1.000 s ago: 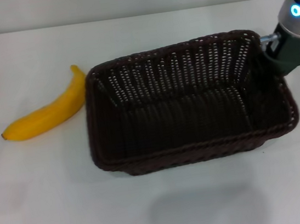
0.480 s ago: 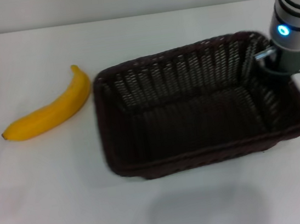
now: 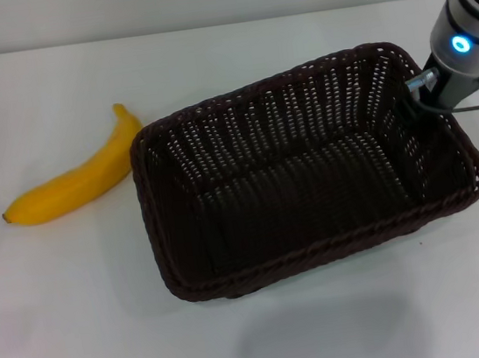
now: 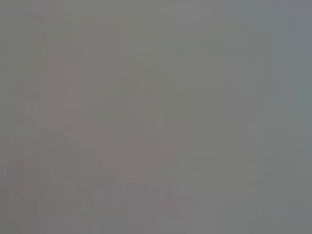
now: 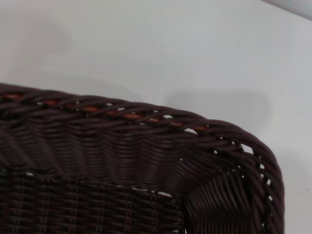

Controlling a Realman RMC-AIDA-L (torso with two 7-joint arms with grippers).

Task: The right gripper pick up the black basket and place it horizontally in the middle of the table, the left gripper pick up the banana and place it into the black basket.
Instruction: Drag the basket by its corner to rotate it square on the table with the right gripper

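The black basket fills the middle of the white table, empty, long side running left to right and slightly turned. A shadow in front of it lies on the table. My right gripper, below the wrist with the blue light, is at the basket's far right corner and shut on its rim. The right wrist view shows that braided rim and corner up close over the table. The banana lies on the table just left of the basket, its stem end close to the rim. My left gripper is out of view.
The left wrist view is a blank grey field. The table's far edge meets a pale wall at the back. Bare tabletop lies in front of the basket and to the left of the banana.
The basket has swung with my right gripper: it shifted right, then its left end came back toward the banana and it turned slightly. The banana has not moved.
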